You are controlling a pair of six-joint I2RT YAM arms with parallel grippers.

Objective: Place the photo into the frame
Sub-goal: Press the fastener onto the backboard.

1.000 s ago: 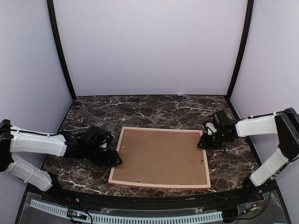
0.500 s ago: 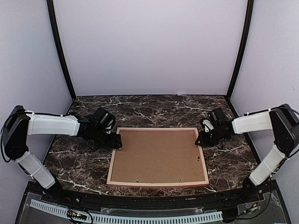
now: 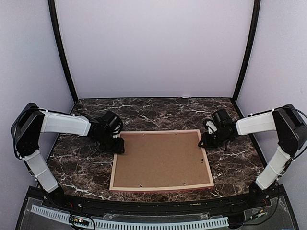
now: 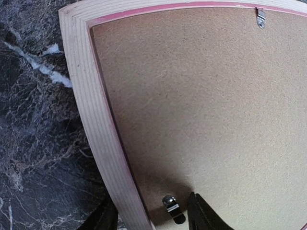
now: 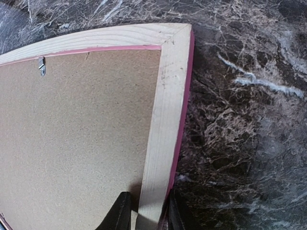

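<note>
Marble tabletop (image 3: 158,112) carries the frame (image 4: 91,96), lying flat and back side up near the middle, with the brown backing board (image 3: 160,158) filling its opening. At the far-left corner, the left gripper (image 4: 152,215) stands with its fingers apart and astride the left rail, one over the stone and one over the board beside a small metal clip (image 4: 170,208). At the far-right corner, the right gripper (image 5: 146,213) is part open astride the right rail, a finger on each side.
</note>
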